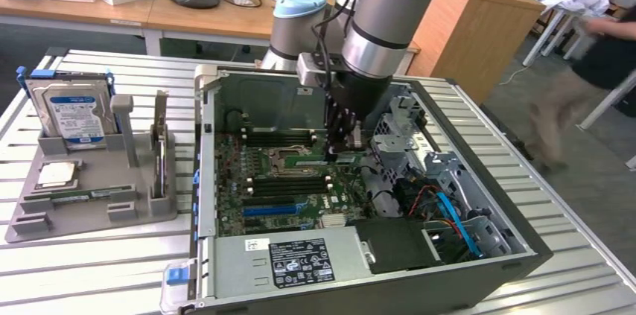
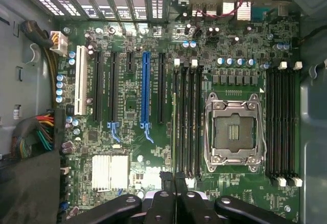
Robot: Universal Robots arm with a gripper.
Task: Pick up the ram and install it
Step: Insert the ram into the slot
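My gripper [image 1: 344,147] hangs inside the open computer case [image 1: 517,255], low over the motherboard [image 1: 288,196], beside the processor socket [image 1: 288,157]. In the wrist view its black fingers [image 2: 164,198] are pressed together, so the gripper [image 2: 174,180] is shut. A thin green strip seen edge-on, the ram [image 2: 174,132], runs out from between the fingertips. It lines up along the outermost of the black memory slots [image 2: 187,116] next to the empty socket [image 2: 234,132]. In the exterior view a pale green piece of the ram [image 1: 345,157] shows under the fingers.
A grey holder [image 1: 89,214] on the exterior view's left carries a hard drive [image 1: 71,114], a square silvery chip [image 1: 56,173] and another green stick [image 1: 80,196]. Cables and drive cages [image 1: 437,173] crowd the case's right side. A person [image 1: 596,62] stands at the far right.
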